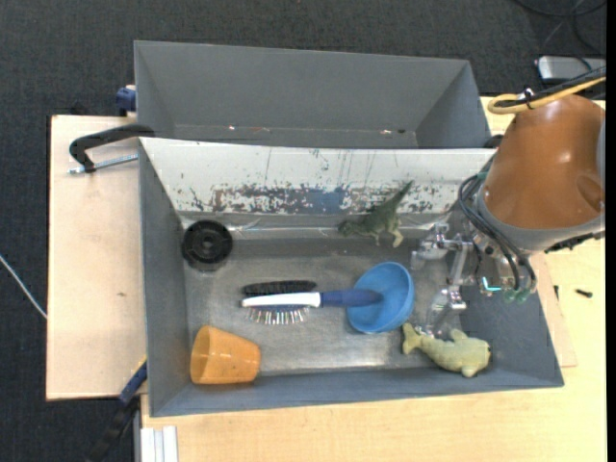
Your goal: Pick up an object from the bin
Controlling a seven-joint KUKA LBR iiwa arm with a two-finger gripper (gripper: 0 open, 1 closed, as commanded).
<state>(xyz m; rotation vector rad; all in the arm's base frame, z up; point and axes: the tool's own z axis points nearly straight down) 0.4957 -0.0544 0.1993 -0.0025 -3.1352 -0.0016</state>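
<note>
Hanging low over the right end of the bin (159,287), the jaws point down at a pale yellow-green toy (456,353) shaped like a small sea creature. The toy lies flat on the floor in the near right corner, one end close to the sloping right wall. The metal tips end over the toy's left half and, from this angle, meet its upper edge. Whether they touch it cannot be told. Nor can it be told whether the jaws stand open or closed, since their parts overlap with the brackets and cables of the wrist. Nothing is seen gripped between them.

Just left of the jaws a blue cup (385,296) lies tipped on its side. A brush (281,298) with a blue handle runs into it, and where the handle ends and the cup begins is hard to make out. Behind the jaws a green dinosaur (378,223) stands against the scuffed back wall. Well to the left are a black disc (207,243) and, in the near left corner, an orange cup (224,356) on its side. The arm's orange cover (547,173) is cut off at the right and hides the far right corner of the bin.
</note>
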